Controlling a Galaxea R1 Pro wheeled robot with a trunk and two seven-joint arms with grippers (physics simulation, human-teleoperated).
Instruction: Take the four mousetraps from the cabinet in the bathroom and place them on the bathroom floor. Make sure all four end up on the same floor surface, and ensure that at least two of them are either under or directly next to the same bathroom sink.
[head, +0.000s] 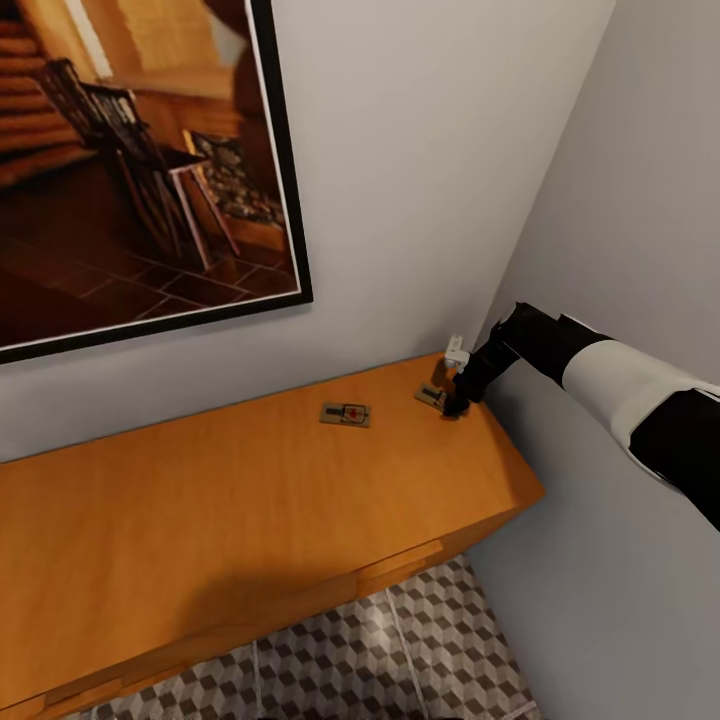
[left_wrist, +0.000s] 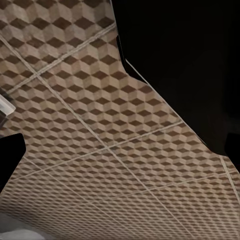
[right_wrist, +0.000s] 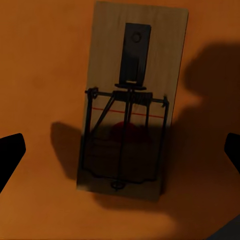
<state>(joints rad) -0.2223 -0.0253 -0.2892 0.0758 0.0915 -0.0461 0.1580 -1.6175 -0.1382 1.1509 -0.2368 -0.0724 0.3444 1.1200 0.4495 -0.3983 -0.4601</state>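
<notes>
Two mousetraps lie on the flat top of the orange-brown cabinet (head: 250, 500). One mousetrap (head: 345, 414) is near the middle of the back edge. The other mousetrap (head: 431, 396) lies in the far right corner, and my right gripper (head: 455, 398) hovers just over it. In the right wrist view that mousetrap (right_wrist: 132, 100) lies flat between the two dark fingertips, with my right gripper (right_wrist: 120, 155) open and apart from it. My left gripper (left_wrist: 120, 152) is open over the cube-patterned bathroom floor (left_wrist: 100, 125) with nothing in it.
A large framed picture (head: 150, 170) hangs on the wall behind the cabinet. A grey side wall (head: 620, 200) closes in tightly at the cabinet's right end. Tiled floor (head: 400, 650) shows below the cabinet's front edge.
</notes>
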